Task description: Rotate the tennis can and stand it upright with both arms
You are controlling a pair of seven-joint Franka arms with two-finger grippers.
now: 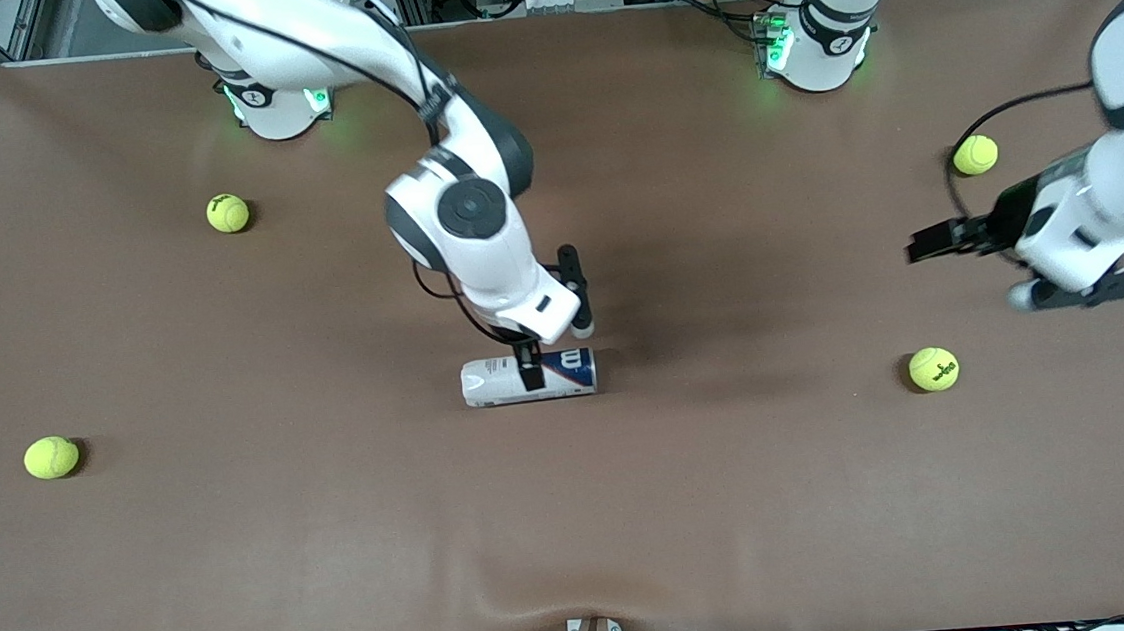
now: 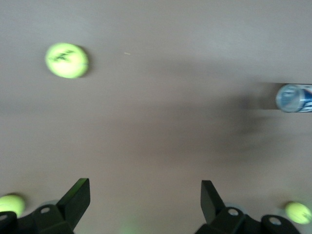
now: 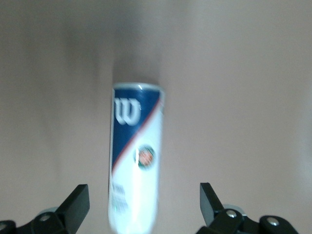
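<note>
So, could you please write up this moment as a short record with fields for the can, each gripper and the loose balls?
tennis can: lying on its side mid-table, not yet upright, held by nothing
right gripper: open, over the can, fingers astride it without touching
left gripper: open, empty, waiting over bare table toward the left arm's end
tennis balls: four loose on the table, two toward each arm's end, e.g. and
table: brown cover

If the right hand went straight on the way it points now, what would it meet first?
Probably the lying clear-plastic tennis can with the white-and-navy label: it lies between the open fingers of the right hand, directly below it on the brown table. Depth is unclear.
</note>
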